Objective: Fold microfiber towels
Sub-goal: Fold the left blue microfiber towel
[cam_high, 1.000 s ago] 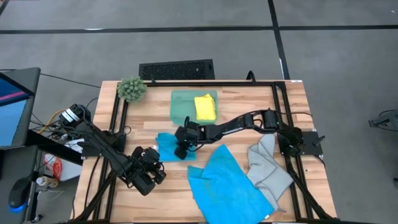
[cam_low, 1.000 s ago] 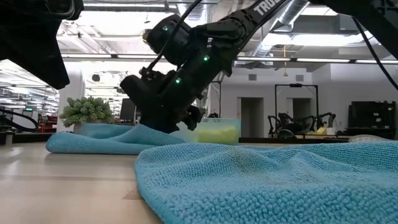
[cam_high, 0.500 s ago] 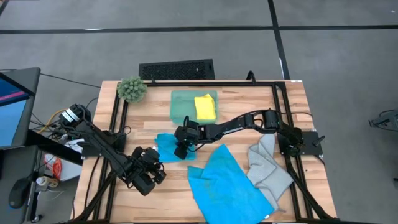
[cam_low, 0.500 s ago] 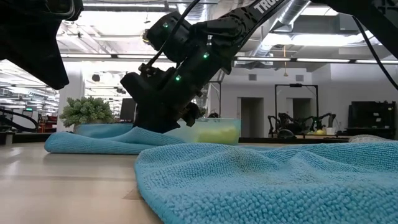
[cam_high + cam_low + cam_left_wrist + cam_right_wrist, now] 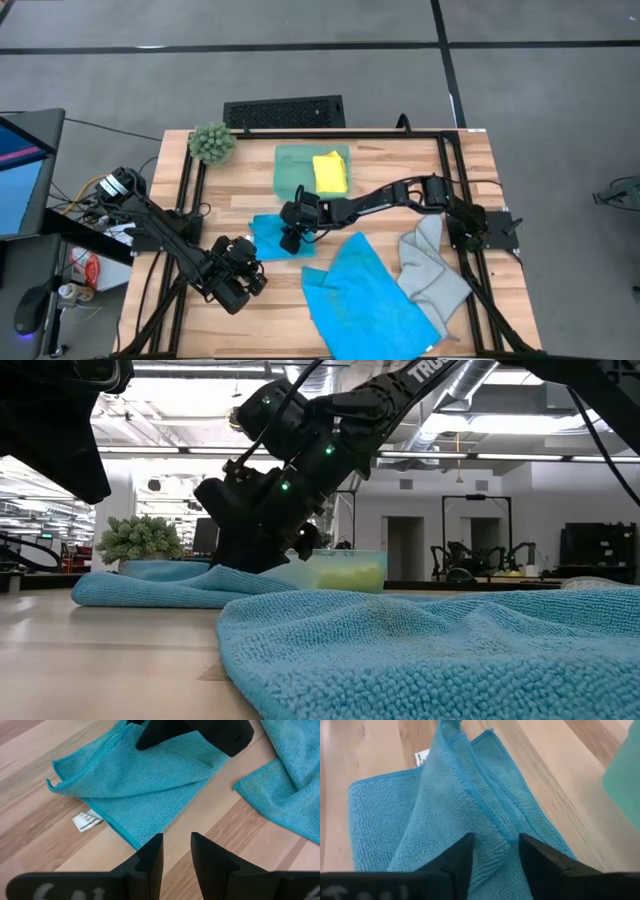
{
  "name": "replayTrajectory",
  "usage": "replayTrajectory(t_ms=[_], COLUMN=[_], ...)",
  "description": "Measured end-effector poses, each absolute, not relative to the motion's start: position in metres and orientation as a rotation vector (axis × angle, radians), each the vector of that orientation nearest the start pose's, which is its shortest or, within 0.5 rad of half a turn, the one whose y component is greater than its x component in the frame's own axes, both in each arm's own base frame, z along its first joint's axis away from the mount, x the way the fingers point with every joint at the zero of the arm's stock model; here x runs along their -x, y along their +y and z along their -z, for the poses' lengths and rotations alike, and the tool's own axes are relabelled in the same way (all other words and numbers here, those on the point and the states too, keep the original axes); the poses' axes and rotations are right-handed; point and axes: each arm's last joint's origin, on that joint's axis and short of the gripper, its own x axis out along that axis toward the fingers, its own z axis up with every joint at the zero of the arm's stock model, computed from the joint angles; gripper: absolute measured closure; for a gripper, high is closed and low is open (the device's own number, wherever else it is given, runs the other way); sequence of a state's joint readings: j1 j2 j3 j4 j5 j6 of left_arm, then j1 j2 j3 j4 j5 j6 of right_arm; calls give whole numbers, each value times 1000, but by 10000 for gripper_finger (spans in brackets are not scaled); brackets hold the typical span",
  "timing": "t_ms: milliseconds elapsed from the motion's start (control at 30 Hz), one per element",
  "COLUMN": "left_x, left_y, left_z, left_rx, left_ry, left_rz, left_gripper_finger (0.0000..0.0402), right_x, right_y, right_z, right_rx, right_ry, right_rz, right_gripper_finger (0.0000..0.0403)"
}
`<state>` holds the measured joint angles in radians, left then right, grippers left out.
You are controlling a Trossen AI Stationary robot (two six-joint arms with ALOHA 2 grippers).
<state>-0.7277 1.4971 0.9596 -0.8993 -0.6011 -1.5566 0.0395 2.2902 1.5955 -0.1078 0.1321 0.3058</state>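
Note:
A small bright blue towel (image 5: 266,234) lies folded on the table left of centre, with a white tag (image 5: 87,820) at its edge. My right gripper (image 5: 291,240) is down on its right part, part open on a raised fold. My left gripper (image 5: 252,272) hovers near the towel's near-left side with a narrow gap between its fingers, empty. A larger blue towel (image 5: 365,295) lies spread at the near edge. A light grey towel (image 5: 432,266) lies crumpled at the right. A yellow towel (image 5: 330,172) lies folded in the teal tray (image 5: 292,170). My right gripper has a raised ridge of the small blue towel (image 5: 495,837) between its two fingers; several layers show there. The fingers come slanting down from the table's right side. The ridge rises to the fingers, and the rest of the towel (image 5: 380,820) lies flat on the table.
A fuzzy green plant ball (image 5: 212,143) sits at the far left corner. A black grille (image 5: 284,112) lies beyond the far edge. Black frame rails (image 5: 448,160) run along the table's sides. Bare wood shows between the small towel and the left rail.
My right gripper has shifted slightly toward the table's left edge, staying low on the small blue towel, with the fold still between its fingers.

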Motion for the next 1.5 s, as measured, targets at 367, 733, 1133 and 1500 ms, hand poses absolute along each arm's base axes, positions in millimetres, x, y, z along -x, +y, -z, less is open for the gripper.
replayTrajectory(t_ms=[367, 733, 1133, 1500], left_x=[-201, -201, -200, -194], left_y=[-157, -157, -157, -169], left_z=[-202, -202, -202, -197], left_rx=[508, 519, 556, 546], left_ry=[857, 853, 861, 831], left_rz=[-702, -708, -715, -700], left_gripper_finger=[310, 310, 310, 310], right_x=[-489, -495, -499, -496], right_y=[19, 57, 77, 74], right_z=[-133, -144, -141, -145], right_rx=[-198, -186, -145, -123], right_ry=[727, 637, 568, 615], right_rz=[190, 102, -44, -66], right_gripper_finger=[393, 392, 312, 213])
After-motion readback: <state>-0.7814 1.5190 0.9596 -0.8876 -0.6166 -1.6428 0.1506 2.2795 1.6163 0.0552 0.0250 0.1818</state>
